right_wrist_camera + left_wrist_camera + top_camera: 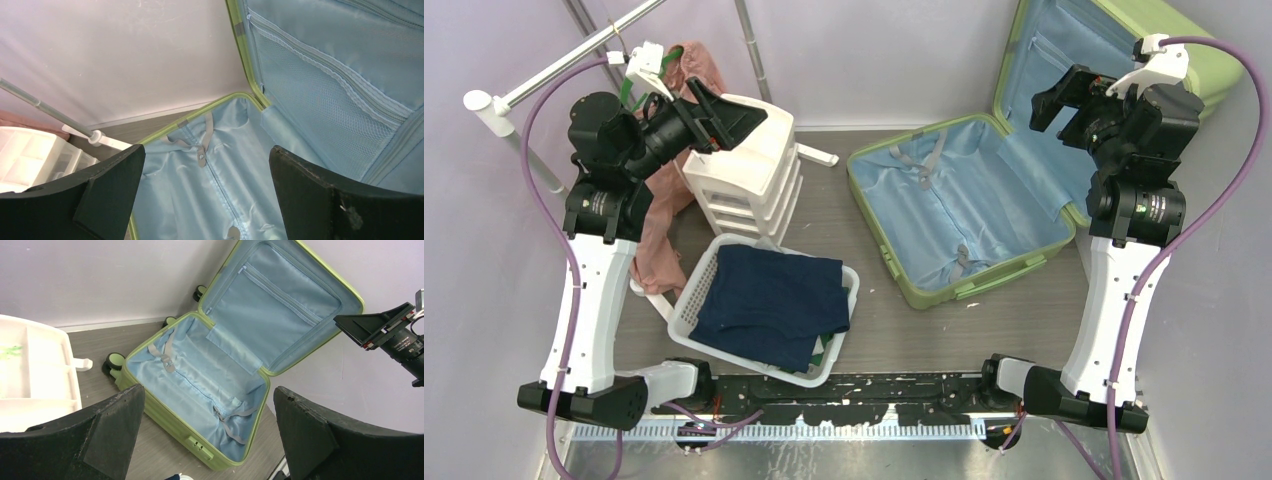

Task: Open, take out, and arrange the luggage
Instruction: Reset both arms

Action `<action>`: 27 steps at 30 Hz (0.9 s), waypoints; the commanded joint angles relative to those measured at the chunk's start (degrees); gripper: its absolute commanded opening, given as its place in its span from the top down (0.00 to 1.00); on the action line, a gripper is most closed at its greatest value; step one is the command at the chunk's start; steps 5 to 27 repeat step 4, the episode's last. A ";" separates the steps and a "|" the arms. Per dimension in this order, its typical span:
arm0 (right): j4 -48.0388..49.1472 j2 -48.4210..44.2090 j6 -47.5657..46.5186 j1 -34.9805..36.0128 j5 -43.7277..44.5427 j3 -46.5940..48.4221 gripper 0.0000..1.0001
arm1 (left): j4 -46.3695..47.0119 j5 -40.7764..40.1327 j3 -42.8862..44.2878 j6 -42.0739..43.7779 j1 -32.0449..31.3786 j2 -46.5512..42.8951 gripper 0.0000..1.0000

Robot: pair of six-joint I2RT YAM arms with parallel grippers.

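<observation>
The light-green suitcase [984,275] lies open at the centre right of the floor. Its light-blue lining [949,200] with grey straps is bare, and its lid [1064,45] leans up against the right wall. It also shows in the left wrist view [165,415] and in the right wrist view [210,200]. My left gripper [729,118] is open and empty, held high over the white drawer unit and facing the suitcase [210,390]. My right gripper [1056,100] is open and empty, held above the suitcase's back right, in front of the lid [207,148].
A white perforated basket [686,290] holding dark blue clothes [769,300] stands at the front left. The white stacked drawer unit [749,170] stands behind it. A pink garment [664,200] hangs from a rail [574,60] at the left. Walls close in on three sides.
</observation>
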 commanded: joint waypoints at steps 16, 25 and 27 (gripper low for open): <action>1.93 -0.72 0.11 -0.07 -0.29 1.99 0.00 | 3.69 0.90 0.29 -0.43 0.66 -1.58 0.00; 1.93 -0.72 0.11 -0.07 -0.29 1.99 0.00 | 3.69 0.90 0.29 -0.43 0.66 -1.58 0.00; 1.93 -0.72 0.11 -0.07 -0.29 1.99 0.00 | 3.69 0.90 0.29 -0.43 0.66 -1.58 0.00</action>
